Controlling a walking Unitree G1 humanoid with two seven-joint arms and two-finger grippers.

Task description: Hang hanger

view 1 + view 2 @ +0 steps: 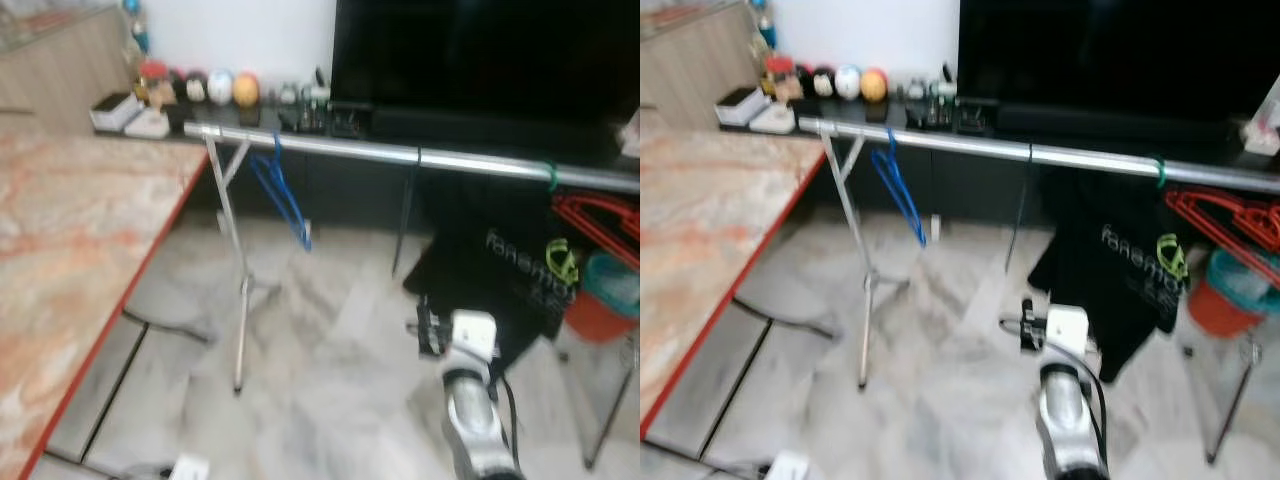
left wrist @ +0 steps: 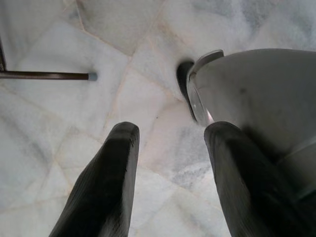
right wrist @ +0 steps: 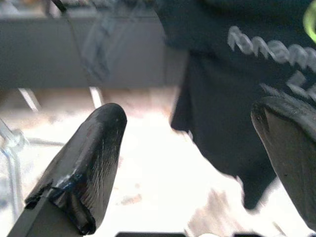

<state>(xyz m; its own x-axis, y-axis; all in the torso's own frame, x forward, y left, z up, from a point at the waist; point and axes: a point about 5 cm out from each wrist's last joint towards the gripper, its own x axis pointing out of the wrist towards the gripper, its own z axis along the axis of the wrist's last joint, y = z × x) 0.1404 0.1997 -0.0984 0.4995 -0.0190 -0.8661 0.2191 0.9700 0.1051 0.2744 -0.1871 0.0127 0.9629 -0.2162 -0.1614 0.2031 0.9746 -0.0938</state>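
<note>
Already a blue hanger (image 1: 283,196) dangles by its hook from the silver rail (image 1: 400,153) of the garment rack, near the rail's left end and just right of the rack's upright leg (image 1: 229,262). It is a thin wire-like frame, tilted, with its lower corner pointing down and to the right; blur hides finer detail. The rail's long axis runs left to right across the scene, sloping slightly down toward the right, in front of a dark TV cabinet.

Further right on the rail hangs a black T-shirt (image 1: 1120,270) with pale lettering, and beyond it a bunch of red hangers (image 1: 1230,218) near an orange and teal bucket (image 1: 1230,290).

The right arm (image 1: 470,400) reaches forward low over the marble floor (image 1: 330,340), pointing at the T-shirt. Its right claw (image 3: 197,163) is spread wide and holds nothing, with the shirt's hem seen between the 2 fingers. The left claw (image 2: 170,182) is also apart and empty (aimed at the floor beside a grey curved part of the robot).

Judging from this, the right arm is the nearer one to the rail, and the blue hanger lies up and to its left, well apart. A marble-patterned desk (image 1: 70,260) with a red edge stands on the left.
</note>
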